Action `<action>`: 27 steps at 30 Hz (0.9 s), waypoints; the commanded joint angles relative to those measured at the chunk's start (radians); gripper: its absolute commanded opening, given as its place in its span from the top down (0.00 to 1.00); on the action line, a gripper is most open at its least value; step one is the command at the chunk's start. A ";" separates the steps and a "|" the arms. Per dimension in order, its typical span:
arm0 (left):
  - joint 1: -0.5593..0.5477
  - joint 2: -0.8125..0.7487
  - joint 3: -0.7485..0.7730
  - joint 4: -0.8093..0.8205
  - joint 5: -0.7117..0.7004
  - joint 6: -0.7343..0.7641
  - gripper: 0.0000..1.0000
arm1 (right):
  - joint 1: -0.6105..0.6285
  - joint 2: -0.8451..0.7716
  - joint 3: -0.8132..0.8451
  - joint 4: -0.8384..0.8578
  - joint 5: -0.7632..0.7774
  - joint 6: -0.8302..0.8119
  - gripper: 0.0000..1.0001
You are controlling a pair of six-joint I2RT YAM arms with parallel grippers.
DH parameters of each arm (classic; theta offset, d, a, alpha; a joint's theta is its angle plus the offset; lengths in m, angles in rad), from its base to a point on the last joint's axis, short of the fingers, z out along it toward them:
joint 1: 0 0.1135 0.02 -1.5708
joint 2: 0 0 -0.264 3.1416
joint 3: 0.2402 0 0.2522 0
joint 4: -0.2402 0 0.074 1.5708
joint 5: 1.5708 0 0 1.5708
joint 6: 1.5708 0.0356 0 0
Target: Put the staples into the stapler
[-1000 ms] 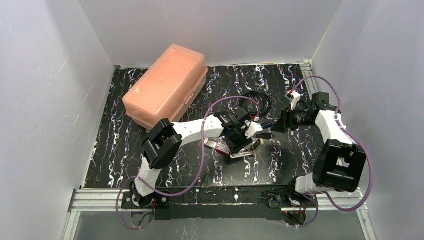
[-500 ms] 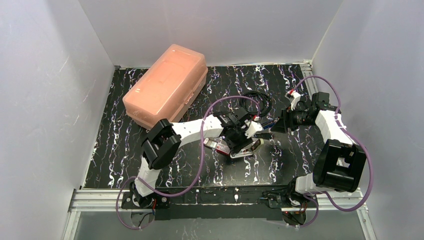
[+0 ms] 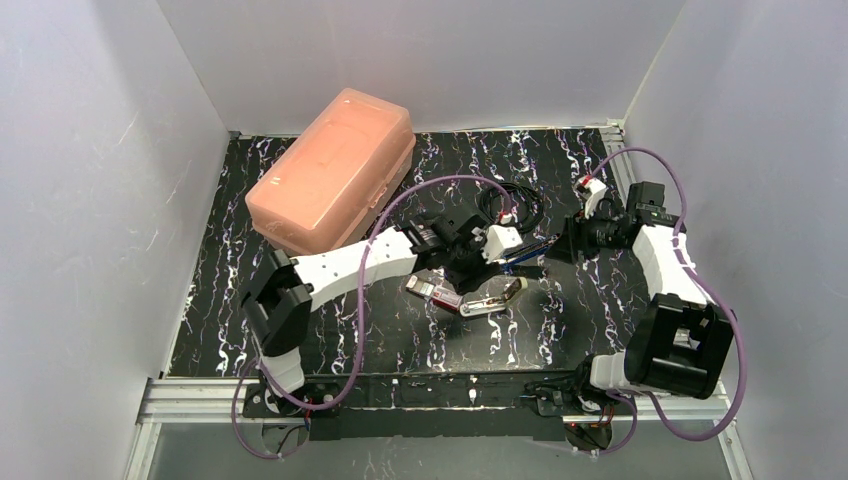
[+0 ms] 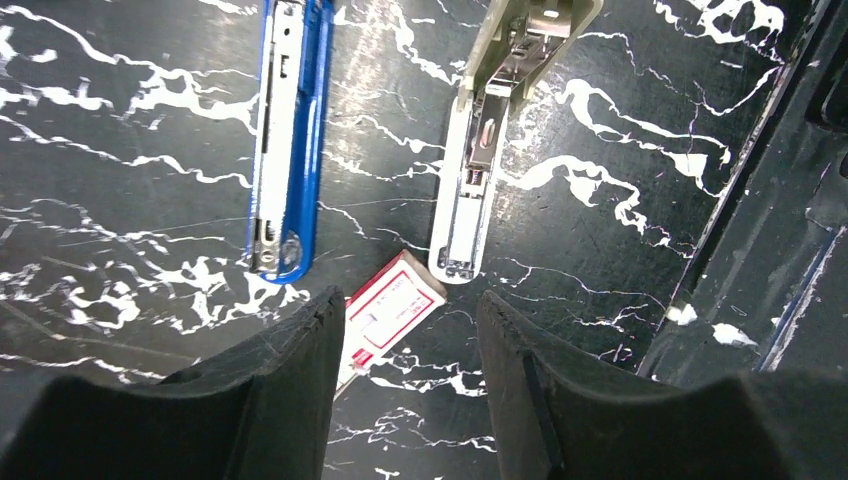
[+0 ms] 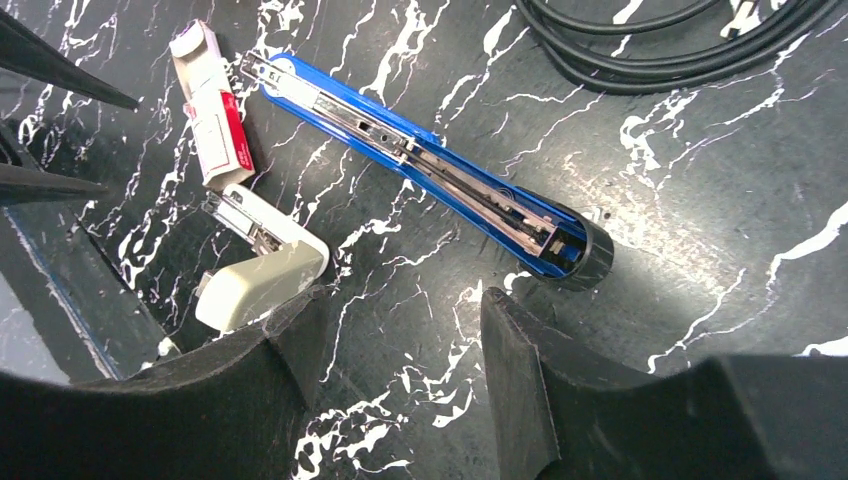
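Note:
The staples box, small and pink-red with a pale label [image 4: 388, 312] [image 5: 213, 122] [image 3: 431, 290], lies flat on the black marbled table. Beside it lie two staplers. The blue stapler [image 4: 287, 140] [image 5: 430, 170] [image 3: 525, 252] is folded open with its metal channel showing. The beige stapler [image 4: 487, 150] [image 5: 258, 268] [image 3: 490, 301] also lies open, its tip next to the box. My left gripper [image 4: 410, 302] [image 3: 470, 262] hangs open above the box, holding nothing. My right gripper [image 5: 400, 300] [image 3: 562, 248] is open over bare table just short of the blue stapler's hinge end.
A large salmon-pink plastic case [image 3: 335, 170] stands at the back left. A coiled black cable [image 3: 515, 205] [image 5: 680, 50] lies behind the staplers. White walls enclose the table on three sides.
My left arm has lifted and drawn back from the beige stapler and the box, its jaws a little wider. The right arm has barely moved.

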 commanded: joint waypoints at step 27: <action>0.089 -0.262 -0.254 0.211 0.029 -0.017 0.01 | -0.006 -0.088 -0.036 0.088 0.027 0.012 0.35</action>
